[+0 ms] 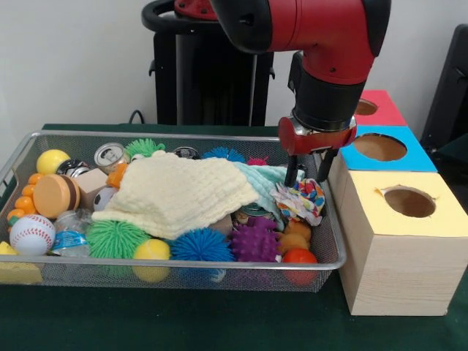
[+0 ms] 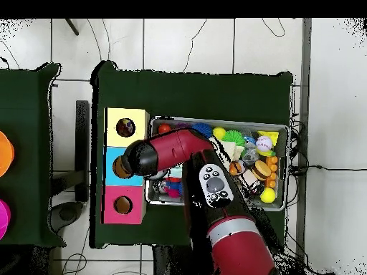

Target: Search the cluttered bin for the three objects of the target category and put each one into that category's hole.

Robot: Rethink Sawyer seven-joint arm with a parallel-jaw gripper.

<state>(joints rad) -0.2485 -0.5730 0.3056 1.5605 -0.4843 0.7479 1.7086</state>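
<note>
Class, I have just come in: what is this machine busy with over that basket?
The red arm's tool hangs low over the right end of the wire basket, just above the small dotted cloth. The cream cloth and teal cloth lie in the clutter. Something shows in the yellow-topped hole already.

Yellow-topped hole point(image 1: 409, 202) unobstructed, bin point(image 1: 183, 265) crowded
</note>
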